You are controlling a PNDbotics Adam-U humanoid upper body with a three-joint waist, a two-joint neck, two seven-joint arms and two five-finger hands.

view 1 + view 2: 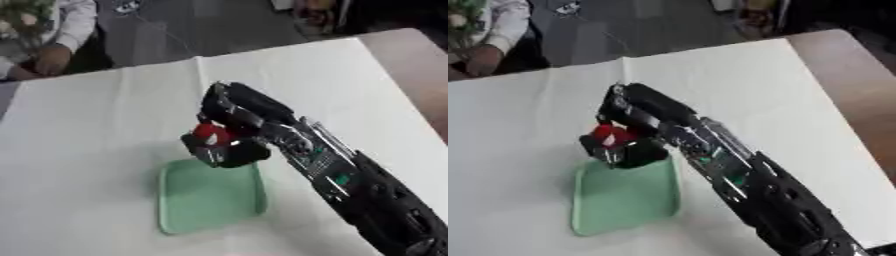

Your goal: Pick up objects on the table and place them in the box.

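White-covered desk (pixel 105 125): right hand (pixel 229 131), fingers curled round a red object (pixel 210 132), should release low over the green box (pixel 210 200), at its 12 o'clock edge.

White cloth (pixel 105 115) over brown table (pixel 416 65).

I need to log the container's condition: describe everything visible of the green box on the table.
The green box is a shallow, pale green tray with rounded corners and a low raised rim, plastic by its look. It lies flat on the white tablecloth, near the table's front edge, slightly askew. What shows of its inside looks empty. The right hand, curled round a small red object, hangs over its far edge and hides that part; the hand does not touch the box.
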